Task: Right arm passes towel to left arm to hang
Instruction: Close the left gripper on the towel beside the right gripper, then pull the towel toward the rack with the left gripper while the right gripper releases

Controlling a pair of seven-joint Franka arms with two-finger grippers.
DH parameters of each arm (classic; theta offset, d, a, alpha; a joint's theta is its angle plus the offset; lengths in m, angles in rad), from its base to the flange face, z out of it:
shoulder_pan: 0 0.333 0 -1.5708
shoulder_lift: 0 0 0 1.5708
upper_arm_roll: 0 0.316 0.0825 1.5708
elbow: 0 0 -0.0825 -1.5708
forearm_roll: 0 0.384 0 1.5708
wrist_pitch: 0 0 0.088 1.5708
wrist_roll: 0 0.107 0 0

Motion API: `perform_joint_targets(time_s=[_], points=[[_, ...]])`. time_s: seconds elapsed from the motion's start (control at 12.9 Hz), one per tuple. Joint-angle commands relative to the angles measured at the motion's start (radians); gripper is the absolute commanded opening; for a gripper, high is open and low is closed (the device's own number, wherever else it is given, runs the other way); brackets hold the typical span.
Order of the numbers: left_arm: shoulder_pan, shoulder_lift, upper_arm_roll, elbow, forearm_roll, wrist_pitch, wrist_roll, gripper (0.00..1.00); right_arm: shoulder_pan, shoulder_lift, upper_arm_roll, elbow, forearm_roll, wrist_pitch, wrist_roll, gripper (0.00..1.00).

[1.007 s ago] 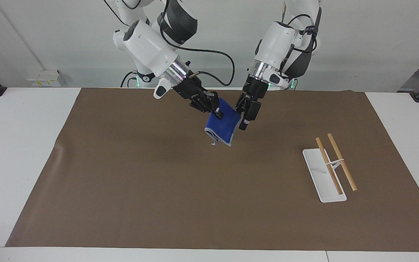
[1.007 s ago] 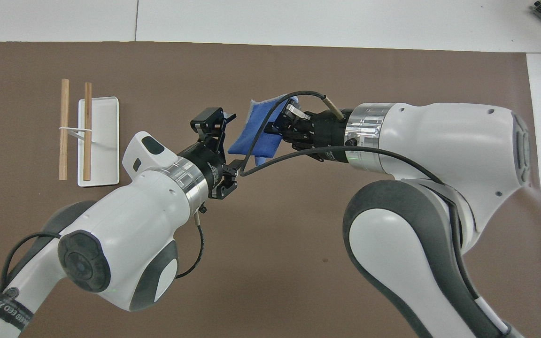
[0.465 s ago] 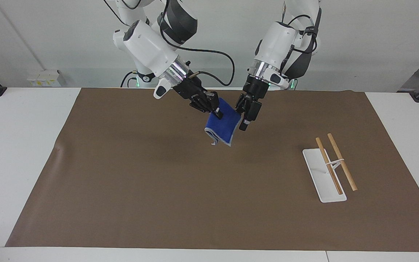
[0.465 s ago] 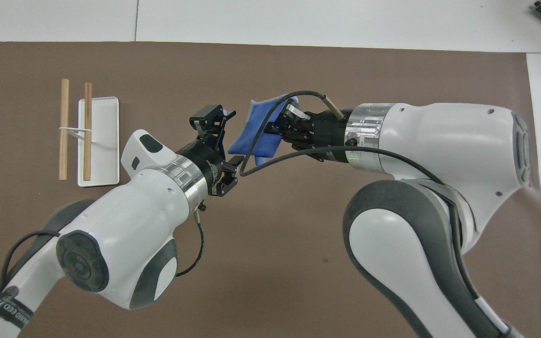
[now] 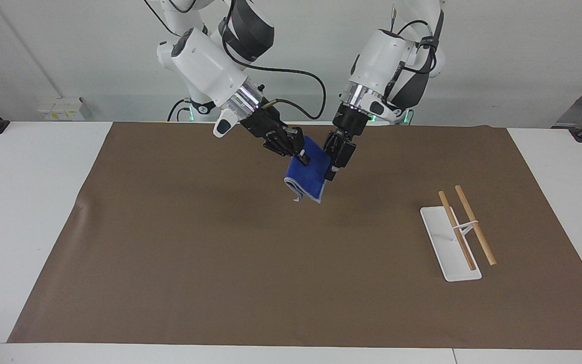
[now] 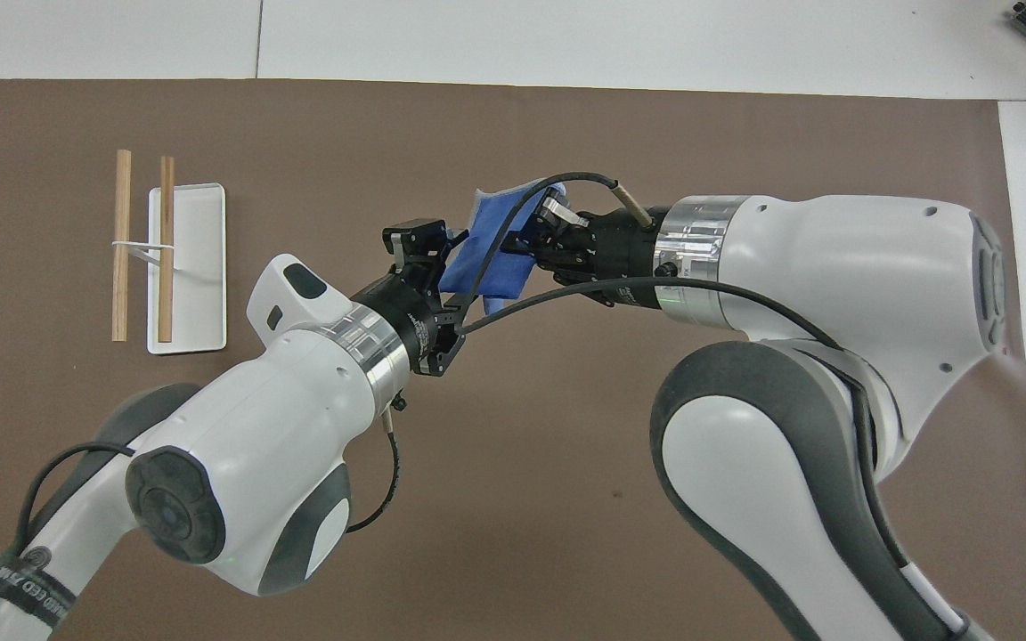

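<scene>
The royal-blue towel hangs in the air over the brown mat, held up by its top. My right gripper is shut on the towel's upper part; in the overhead view the gripper sits against the towel. My left gripper is open, right at the towel's side edge that faces the left arm's end of the table, and it also shows in the overhead view. Whether its fingers touch the cloth I cannot tell.
A white rack base with two wooden rods on a thin stand sits on the mat toward the left arm's end; it also shows in the overhead view. The brown mat covers most of the white table.
My left gripper has moved in toward the towel, from a small gap beside it to its side edge. The right gripper and the towel have held still.
</scene>
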Motion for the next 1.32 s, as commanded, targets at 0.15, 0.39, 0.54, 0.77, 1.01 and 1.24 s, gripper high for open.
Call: perform_joint_targets(time_s=[0.15, 0.39, 0.54, 0.77, 1.01, 1.24], points=[[-0.019, 0.001, 0.015, 0.009, -0.013, -0.039, 0.002, 0.46, -0.017, -0.007, -0.001, 0.01, 0.022, -0.049, -0.005, 0.0], [-0.018, 0.0, 0.018, 0.009, -0.012, -0.047, 0.038, 0.24, -0.02, -0.007, -0.001, 0.01, 0.022, -0.051, -0.005, 0.0], [-0.013, -0.001, 0.017, 0.009, -0.012, -0.047, 0.089, 0.04, -0.02, -0.007, -0.001, 0.01, 0.022, -0.051, -0.005, 0.0], [-0.015, -0.001, 0.017, 0.009, -0.012, -0.049, 0.089, 0.0, -0.02, -0.007, -0.001, 0.01, 0.022, -0.051, -0.005, 0.0], [-0.008, -0.003, 0.018, 0.008, -0.01, -0.07, 0.117, 0.0, -0.02, -0.009, -0.001, 0.01, 0.016, -0.051, -0.005, 0.0], [-0.001, -0.004, 0.023, 0.009, -0.009, -0.098, 0.184, 0.0, -0.049, -0.016, -0.006, 0.009, 0.008, -0.121, 0.006, 0.5]])
